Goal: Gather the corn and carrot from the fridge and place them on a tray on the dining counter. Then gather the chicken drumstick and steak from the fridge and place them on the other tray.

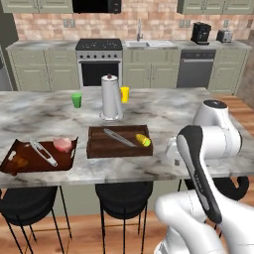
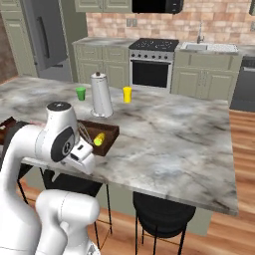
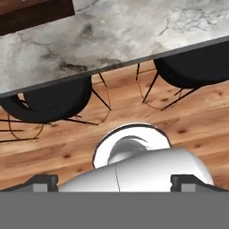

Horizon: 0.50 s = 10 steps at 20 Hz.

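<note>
Hanging low off the near edge of the dining counter [image 1: 163, 171], the gripper [image 3: 116, 182] with jaws spread wide and nothing caught between them, aimed down at the wooden floor [image 3: 179, 120]. Tucked under the counter's overhang, three black stools [image 3: 49, 103]. Just past the edge, on the marble, two dark wooden trays side by side and slightly apart. On the left-hand tray [image 1: 64, 163]: a pink steak [image 1: 63, 144] near the back right corner, a brown chicken drumstick [image 1: 18, 161] at the left end, and grey tongs [image 1: 43, 152] lying slantwise between the two. On the right-hand tray [image 1: 106, 148]: a yellow corn [image 1: 143, 140] cob against the right wall, with a second grey utensil [image 1: 119, 137] lying slantwise just left of it. Farther back, at mid-counter, an upright paper towel holder [image 1: 111, 98], flanked by a green cup [image 1: 76, 100] on the left and a yellow cup [image 1: 124, 94] on the right, both apart from it. Against the brick back wall, a stove [image 1: 98, 62] with a black oven door, then a sink [image 1: 149, 43] to its right.
</note>
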Tool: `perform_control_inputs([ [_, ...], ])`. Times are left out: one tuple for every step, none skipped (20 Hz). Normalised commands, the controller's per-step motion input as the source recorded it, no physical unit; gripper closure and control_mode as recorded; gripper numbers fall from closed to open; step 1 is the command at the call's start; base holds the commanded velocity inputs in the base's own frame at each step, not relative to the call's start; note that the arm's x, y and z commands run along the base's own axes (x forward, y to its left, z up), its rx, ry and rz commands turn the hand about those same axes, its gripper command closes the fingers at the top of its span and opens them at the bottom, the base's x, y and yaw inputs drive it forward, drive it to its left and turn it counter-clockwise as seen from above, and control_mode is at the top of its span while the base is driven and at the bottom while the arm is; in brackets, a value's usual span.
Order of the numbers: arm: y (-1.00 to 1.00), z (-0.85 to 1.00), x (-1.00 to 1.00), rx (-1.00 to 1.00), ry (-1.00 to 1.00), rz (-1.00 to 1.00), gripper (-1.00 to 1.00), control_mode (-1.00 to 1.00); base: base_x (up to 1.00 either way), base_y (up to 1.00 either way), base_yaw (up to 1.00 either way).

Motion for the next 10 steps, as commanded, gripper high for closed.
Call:
perform_control_inputs([
  [-0.39, -0.05, 0.0, 0.0, 0.01, 0.0, -1.0, -1.0, 0.0, 0.0, 0.0],
  [-0.12, -0.04, 0.0, 0.0, 0.04, 0.01, -1.0, -1.0, 0.0, 0.0, 0.0],
  [0.0, -0.01, 0.05, 0.0, 0.09, 0.03, -1.0, -1.0, 0.0, 0.0, 0.0],
  [0.0, 0.0, 0.0, -0.03, 0.11, 0.04, -1.0, -1.0, 0.0, 0.0, 0.0],
  [0.02, 0.0, 0.0, 0.0, 0.0, 0.12, -1.0, -1.0, 0.0, 0.0, 0.0],
  [0.0, 0.0, 0.0, 0.0, 0.0, 0.0, -1.0, -1.0, 0.0, 0.0, 0.0],
  [0.0, 0.0, 0.0, 0.0, 0.0, 0.0, -1.0, -1.0, 0.0, 0.0, 0.0],
  [0.0, 0.0, 0.0, 0.0, 0.0, 0.0, -1.0, -1.0, 0.0, 0.0, 0.0],
  [0.0, 0.0, 0.0, 0.0, 0.0, 0.0, -1.0, -1.0, 0.0, 0.0, 0.0],
  [0.0, 0.0, 0.0, 0.0, 0.0, 0.01, -1.0, -1.0, 0.0, 0.0, 0.0],
])
